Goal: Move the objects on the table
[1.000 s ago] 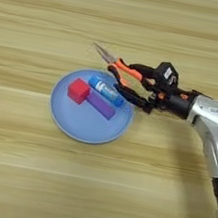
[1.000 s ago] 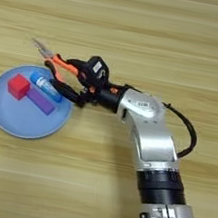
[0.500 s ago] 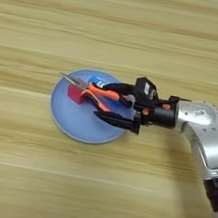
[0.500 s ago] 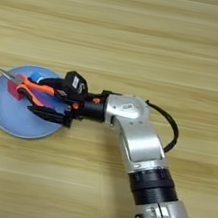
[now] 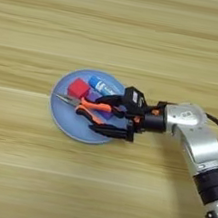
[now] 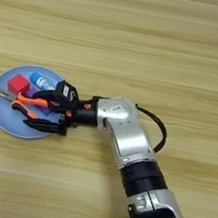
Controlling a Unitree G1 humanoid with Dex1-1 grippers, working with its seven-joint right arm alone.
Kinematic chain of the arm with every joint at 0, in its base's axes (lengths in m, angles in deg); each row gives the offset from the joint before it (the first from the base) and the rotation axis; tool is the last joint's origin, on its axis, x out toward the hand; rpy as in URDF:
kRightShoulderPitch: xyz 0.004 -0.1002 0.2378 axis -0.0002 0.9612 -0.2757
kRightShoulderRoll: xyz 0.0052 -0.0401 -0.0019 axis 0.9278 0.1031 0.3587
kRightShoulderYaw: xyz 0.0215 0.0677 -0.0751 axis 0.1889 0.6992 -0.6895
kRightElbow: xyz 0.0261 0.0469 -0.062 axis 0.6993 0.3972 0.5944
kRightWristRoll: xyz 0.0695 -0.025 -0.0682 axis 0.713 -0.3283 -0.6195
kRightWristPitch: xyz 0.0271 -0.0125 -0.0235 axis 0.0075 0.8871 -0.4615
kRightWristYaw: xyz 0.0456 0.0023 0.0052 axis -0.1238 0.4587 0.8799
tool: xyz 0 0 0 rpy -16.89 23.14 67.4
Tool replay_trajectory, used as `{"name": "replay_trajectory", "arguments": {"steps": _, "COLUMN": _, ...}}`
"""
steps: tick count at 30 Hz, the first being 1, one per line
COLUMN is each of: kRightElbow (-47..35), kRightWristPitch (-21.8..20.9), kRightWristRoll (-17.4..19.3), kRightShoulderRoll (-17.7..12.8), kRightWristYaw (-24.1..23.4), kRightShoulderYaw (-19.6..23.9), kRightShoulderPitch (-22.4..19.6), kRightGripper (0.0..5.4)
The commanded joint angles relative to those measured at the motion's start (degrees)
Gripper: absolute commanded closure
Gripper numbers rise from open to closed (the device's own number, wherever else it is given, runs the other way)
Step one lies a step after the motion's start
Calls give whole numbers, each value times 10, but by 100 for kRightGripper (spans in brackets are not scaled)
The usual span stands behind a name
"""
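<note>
Two head-mounted eyes, both looking steeply down on table [image 5: 123,27]; share plate [image 5: 61,118] (right eye reaches further right).

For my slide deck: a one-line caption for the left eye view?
Right end effector over the round blue plate, orange-and-black-handled pliers between its fingers, beside a small red cube.

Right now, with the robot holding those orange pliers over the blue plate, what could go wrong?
The pliers sit over a crowded plate, right beside the red cube, so setting them down could knock it. They might also land tilted on the purple block, which is mostly hidden beneath them. And the right gripper hangs low over the plate's right rim, so pulling back might drag it.
</note>
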Motion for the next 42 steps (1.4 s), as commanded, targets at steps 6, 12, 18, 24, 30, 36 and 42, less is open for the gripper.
{"name": "replay_trajectory", "arguments": {"steps": 6, "kRightElbow": 4, "kRightWristPitch": -34, "kRightWristRoll": -8, "kRightShoulderRoll": 10, "kRightWristYaw": -15, "kRightShoulderYaw": 2, "kRightShoulderPitch": -48, "kRightGripper": 195}}
{"name": "replay_trajectory", "arguments": {"steps": 12, "kRightElbow": 27, "kRightWristPitch": -42, "kRightWristRoll": -13, "kRightShoulderRoll": 20, "kRightWristYaw": -20, "kRightShoulderYaw": 5, "kRightShoulderPitch": -56, "kRightGripper": 195}}
{"name": "replay_trajectory", "arguments": {"steps": 18, "kRightElbow": 61, "kRightWristPitch": -56, "kRightWristRoll": -19, "kRightShoulderRoll": 27, "kRightWristYaw": -26, "kRightShoulderYaw": 10, "kRightShoulderPitch": -65, "kRightGripper": 195}}
{"name": "replay_trajectory", "arguments": {"steps": 24, "kRightElbow": 82, "kRightWristPitch": -65, "kRightWristRoll": -22, "kRightShoulderRoll": 30, "kRightWristYaw": -30, "kRightShoulderYaw": 14, "kRightShoulderPitch": -72, "kRightGripper": 149}}
{"name": "replay_trajectory", "arguments": {"steps": 30, "kRightElbow": 89, "kRightWristPitch": -68, "kRightWristRoll": -19, "kRightShoulderRoll": 31, "kRightWristYaw": -32, "kRightShoulderYaw": 17, "kRightShoulderPitch": -77, "kRightGripper": 64}}
{"name": "replay_trajectory", "arguments": {"steps": 36, "kRightElbow": 65, "kRightWristPitch": -54, "kRightWristRoll": -4, "kRightShoulderRoll": 29, "kRightWristYaw": -28, "kRightShoulderYaw": 28, "kRightShoulderPitch": -78, "kRightGripper": 7}}
{"name": "replay_trajectory", "arguments": {"steps": 42, "kRightElbow": 1, "kRightWristPitch": -14, "kRightWristRoll": 34, "kRightShoulderRoll": 23, "kRightWristYaw": -30, "kRightShoulderYaw": 56, "kRightShoulderPitch": -80, "kRightGripper": 7}}
